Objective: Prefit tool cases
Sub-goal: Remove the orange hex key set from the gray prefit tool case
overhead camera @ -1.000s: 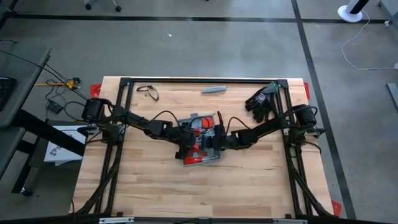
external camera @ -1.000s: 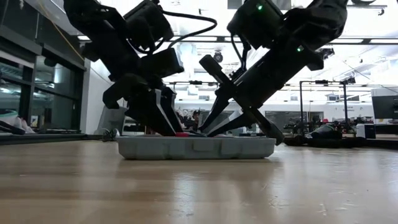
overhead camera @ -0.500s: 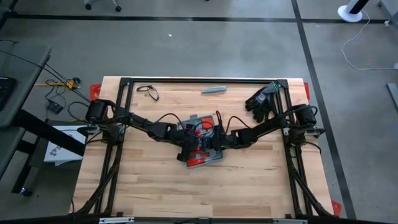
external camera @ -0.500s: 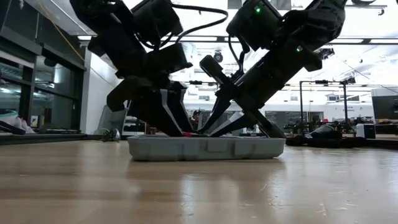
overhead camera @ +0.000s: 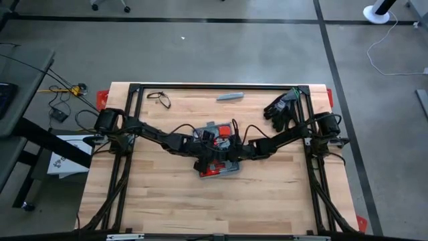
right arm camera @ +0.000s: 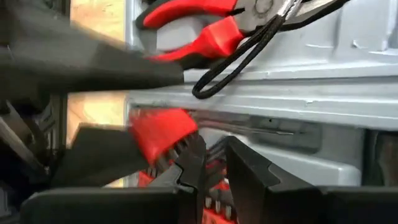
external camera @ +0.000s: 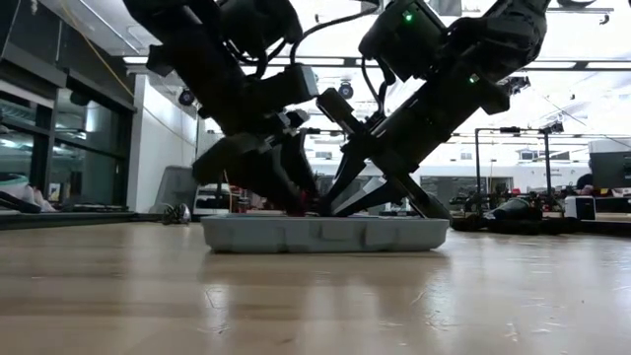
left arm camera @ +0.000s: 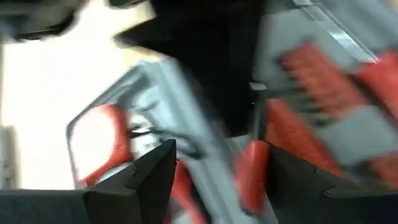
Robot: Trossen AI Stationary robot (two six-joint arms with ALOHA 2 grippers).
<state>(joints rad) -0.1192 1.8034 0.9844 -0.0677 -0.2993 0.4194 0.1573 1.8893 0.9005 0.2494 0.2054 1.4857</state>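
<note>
The tool case (overhead camera: 217, 155) lies open and flat near the middle of the wooden surface (overhead camera: 267, 194), and both arms meet over it; in the low view its grey tray (external camera: 325, 234) rests level on the wood, with the two arms coming down into it from above. The left hand (overhead camera: 202, 150) is over the left part of the case, and in its wrist view its two dark fingers (left arm camera: 152, 177) stand well apart, with red-handled tools (left arm camera: 249, 177) and grey moulded plastic between and beyond them; I cannot see that they press on anything. The right hand (overhead camera: 231, 152) is over the right part, and its fingers (right arm camera: 196, 155) are nearly together with only a thin gap; whether a thin thing is pinched there I cannot tell; red pliers (right arm camera: 199, 25) with a black cord (right arm camera: 249, 46) lie in a recess just beyond. I judge that the step in hand is to seat the tools into their moulded recesses; to do it well, each tool should be lined up with its own recess before pressing, and the pressing should be straight down so that the light tray does not slide on the wood. One hand could steady the rim while the other pushes; the black cord should be kept out of the hinge line, or the lid may not shut. The black gloves (overhead camera: 282, 107), the slim grey bar (overhead camera: 230, 97) and the glasses (overhead camera: 159, 99) lie well apart at the far edge and do not disturb.
</note>
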